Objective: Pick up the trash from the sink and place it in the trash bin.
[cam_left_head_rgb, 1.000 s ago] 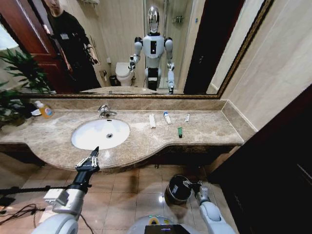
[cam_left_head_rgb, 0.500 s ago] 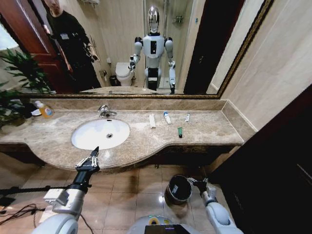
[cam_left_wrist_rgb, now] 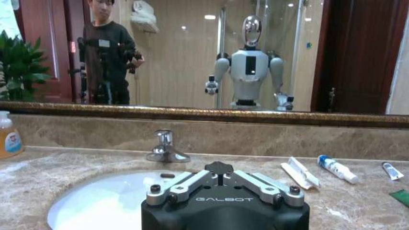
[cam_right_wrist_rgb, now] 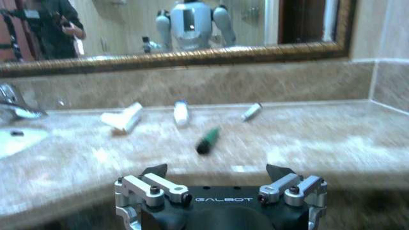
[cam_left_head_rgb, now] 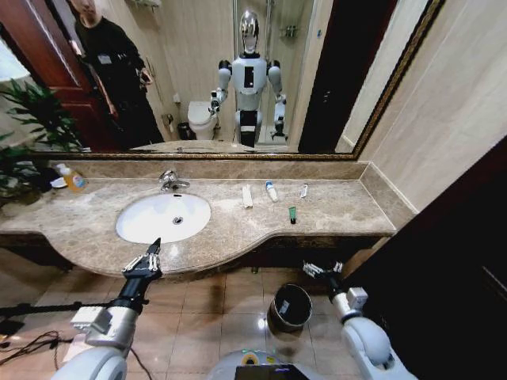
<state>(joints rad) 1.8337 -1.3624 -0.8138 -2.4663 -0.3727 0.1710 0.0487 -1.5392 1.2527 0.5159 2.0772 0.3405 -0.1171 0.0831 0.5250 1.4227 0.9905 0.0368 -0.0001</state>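
Four small toiletries lay on the beige marble countertop beside the white oval sink: a flat white packet, a blue-capped white tube, a smaller white tube and a dark green tube. The right gripper hung empty, fingers apart, below the counter edge above the dark round trash bin; rising, it risked clipping that overhang. The left gripper seemed nearly closed.

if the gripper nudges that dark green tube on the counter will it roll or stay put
The dark green tube looks round and lies on its side on the smooth marble counter, so it would probably roll sideways. It seems small and likely light, so even a glancing touch may shift it. It lies apart from the white items, so little would stop it.
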